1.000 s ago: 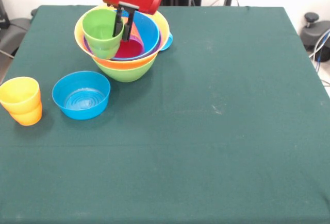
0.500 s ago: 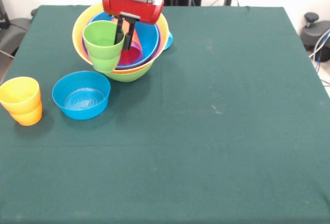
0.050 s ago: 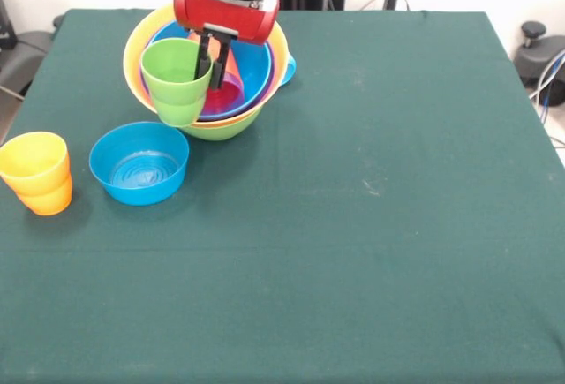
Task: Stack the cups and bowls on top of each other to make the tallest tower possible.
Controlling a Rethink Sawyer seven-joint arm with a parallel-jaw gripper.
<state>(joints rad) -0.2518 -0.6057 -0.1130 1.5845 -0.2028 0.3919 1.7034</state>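
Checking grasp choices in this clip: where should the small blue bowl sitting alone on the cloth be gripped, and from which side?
Take the small blue bowl by its rim, coming straight down from above, one finger inside the wall and one outside. It sits upright with its mouth open, its wall is thin and flared, and it looks too wide to span across.

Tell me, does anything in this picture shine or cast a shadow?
Front view: soft, even light; the glossy red gripper housing shows a pale sheen, the flat-bottomed blue plastic bowl gleams faintly inside, and the single yellow-orange plastic cup casts only a weak shadow on the green tablecloth.
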